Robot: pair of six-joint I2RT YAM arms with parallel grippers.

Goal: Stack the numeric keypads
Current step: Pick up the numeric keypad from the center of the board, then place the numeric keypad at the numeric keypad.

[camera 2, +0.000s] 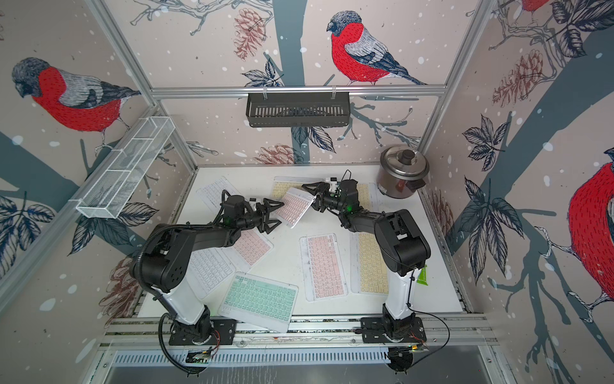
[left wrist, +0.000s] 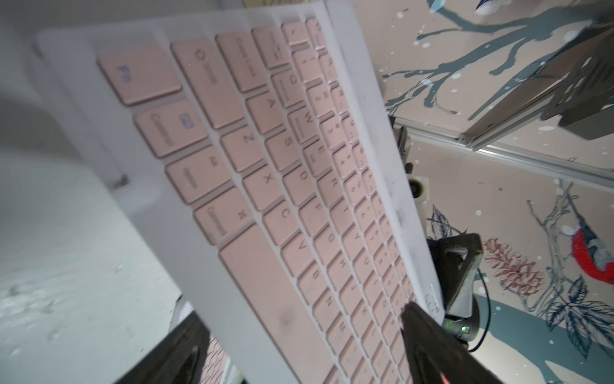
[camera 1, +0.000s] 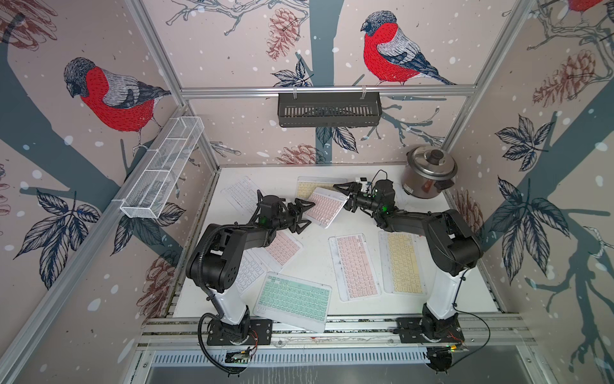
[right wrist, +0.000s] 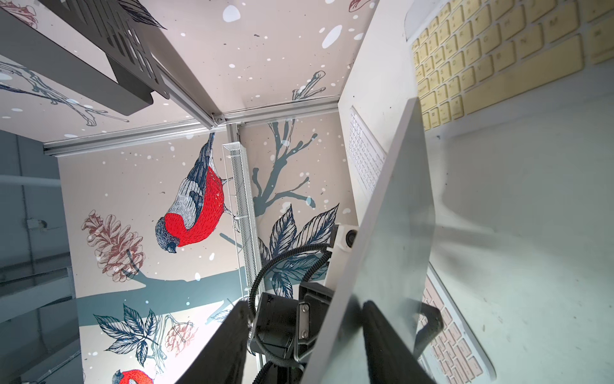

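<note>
- While my right claw (camera 1: pixel 346 198) is about half open on one corner of the pink keypad (camera 1: pixel 327 207), it carries that keypad clear of the tabletop (camera 1: pixel 315 256).
- My left claw (camera 1: pixel 304 216) stands spread wide, with one finger above and one below the keypad's opposite end. I cannot tell whether either finger touches it.
- The keypad hangs tilted, its keyed face turned up and toward my left arm and its plain back toward my right wrist.
- As far as I can tell, its long axis slants from my left claw toward the tabletop's far edge.
- It sits between my two claws, above the far middle of the tabletop and partly over a yellow keypad (camera 1: pixel 307 187) that lies flat by the far edge.
</note>
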